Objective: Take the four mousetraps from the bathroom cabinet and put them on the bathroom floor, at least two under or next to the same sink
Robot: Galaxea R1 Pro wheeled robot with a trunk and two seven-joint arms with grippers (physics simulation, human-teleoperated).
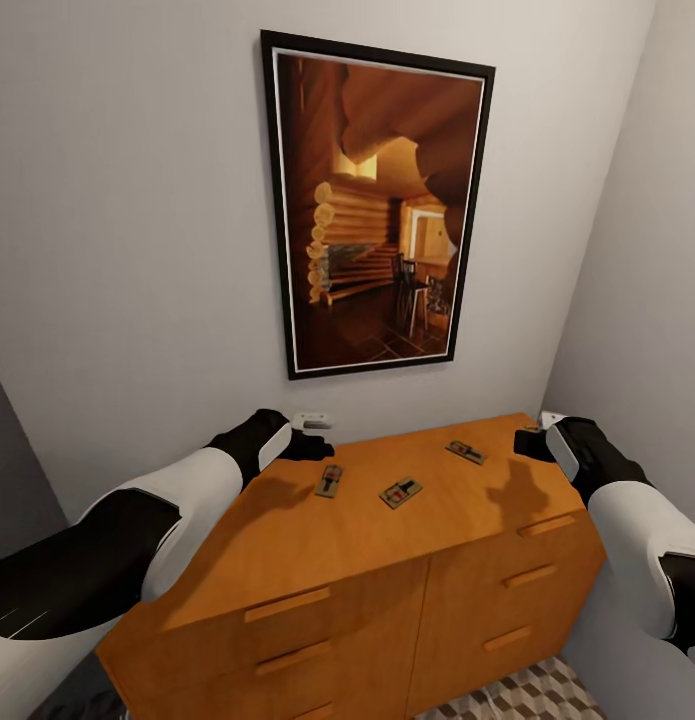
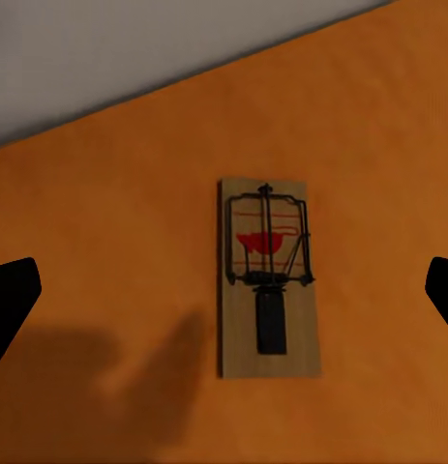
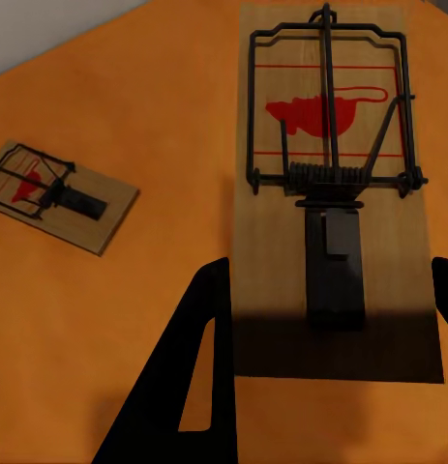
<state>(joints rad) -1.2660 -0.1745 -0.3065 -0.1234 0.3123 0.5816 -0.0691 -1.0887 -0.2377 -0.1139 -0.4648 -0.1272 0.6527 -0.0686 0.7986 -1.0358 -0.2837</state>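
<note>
On the orange-brown cabinet (image 1: pixel 287 540) lie three mousetraps: one (image 1: pixel 329 481) toward the left, one (image 1: pixel 400 492) in the middle and one (image 1: pixel 466 452) nearer the back right. My left gripper (image 1: pixel 312 445) hovers open over the left mousetrap (image 2: pixel 269 280), its fingertips (image 2: pixel 11 300) wide apart on either side. At the cabinet's back right corner, my right gripper (image 1: pixel 532 442) is closed onto the long edges of a fourth mousetrap (image 3: pixel 330 145), one finger (image 3: pixel 199 367) against its side. I cannot tell whether that trap is off the wood. A neighbouring mousetrap (image 3: pixel 59 193) lies beside it.
A large framed picture (image 1: pixel 377 210) hangs on the wall behind the cabinet. A side wall (image 1: pixel 647 300) closes in on the right. Cube-pattern bathroom floor (image 1: pixel 532 695) shows by the cabinet's front.
</note>
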